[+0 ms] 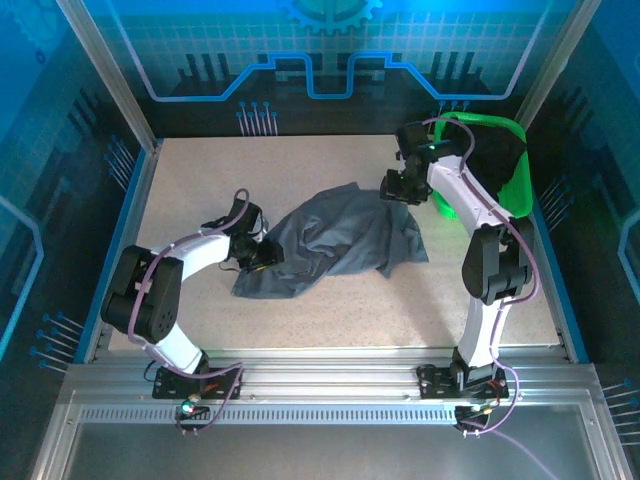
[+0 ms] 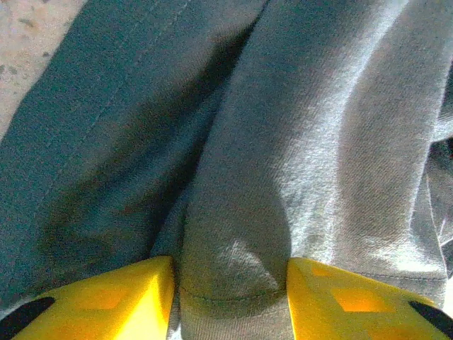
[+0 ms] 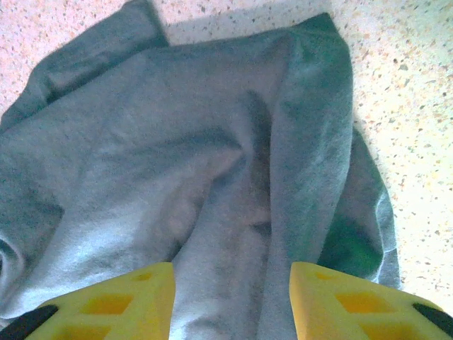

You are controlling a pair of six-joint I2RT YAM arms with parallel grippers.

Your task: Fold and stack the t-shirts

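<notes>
counter (image 1: pixel 200 180): speckled beige, framed by rails, arm bases at its 6 o'clock edge
grey t-shirt (image 1: pixel 330 240): middle of the counter, crumpled and unfolded, lying flat-ish with deep creases; long axis runs from 8 o'clock to 1 o'clock; one flap sticks out toward 4 o'clock
right arm (image 1: pixel 490 260): base at 5 o'clock, reaches up and bends in over the grey t-shirt's 1 o'clock corner
left arm (image 1: pixel 160 290): base at 7 o'clock, elbow out at 8 o'clock, wrist comes in to the grey t-shirt's 9 o'clock edge
basket (image 1: pixel 518 190): green plastic, 2 o'clock corner of the counter, partly behind the right arm
black t-shirt (image 1: pixel 495 150): bunched inside the basket, well apart from the grey one
left jaws: yellow fingers (image 2: pixel 106 297) stand apart at the hem; a raised fold of grey t-shirt (image 2: pixel 283 142) sits between them and touches both inner faces; cannot tell if it is squeezed or just lying there
right jaws: spread, yellow fingers (image 3: pixel 354 304) apart above the grey t-shirt (image 3: pixel 177 142); cloth under and between them lies slack on the counter, nothing pinched; bare counter shows at 12 and 3 o'clock in the right wrist view
</notes>
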